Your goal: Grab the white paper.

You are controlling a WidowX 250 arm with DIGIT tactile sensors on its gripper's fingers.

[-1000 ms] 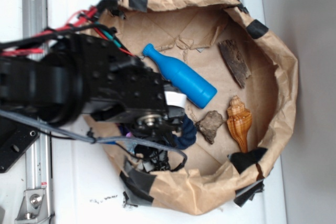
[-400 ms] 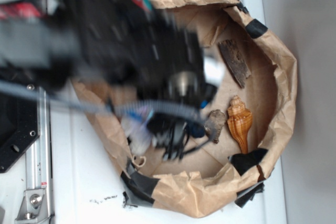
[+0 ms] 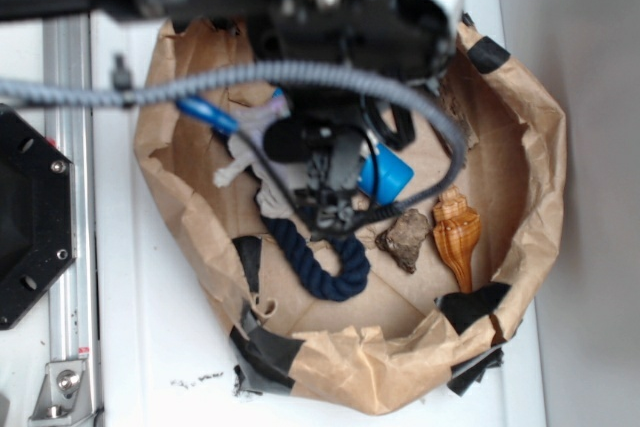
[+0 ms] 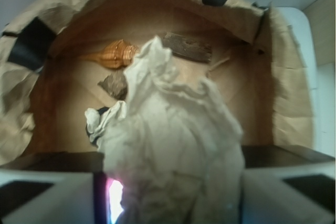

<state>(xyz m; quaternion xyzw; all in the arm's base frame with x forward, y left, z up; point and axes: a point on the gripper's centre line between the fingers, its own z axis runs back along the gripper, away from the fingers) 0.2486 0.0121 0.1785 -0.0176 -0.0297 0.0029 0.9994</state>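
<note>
The white paper (image 4: pixel 173 145) is a crumpled off-white wad that fills the middle of the wrist view, pinched between my two pale fingers (image 4: pixel 47 192). My gripper (image 4: pixel 170 200) is shut on it and holds it above the floor of the brown paper bag (image 4: pixel 31 108). In the exterior view the paper (image 3: pixel 245 147) hangs as a greyish wad at the black gripper (image 3: pixel 300 162), over the left half of the bag (image 3: pixel 540 147). The arm hides the bag's upper part.
On the bag floor lie a navy rope (image 3: pixel 320 262), a grey-brown rock (image 3: pixel 403 239), an orange shell (image 3: pixel 455 232) and the blue bottle's base (image 3: pixel 385 175). A piece of bark (image 4: pixel 186 47) lies at the far wall. A metal rail (image 3: pixel 65 197) runs at the left.
The arm has swung from the bag's lower left towards the top of the exterior view. The paper has come up with the gripper, and the navy rope is uncovered.
</note>
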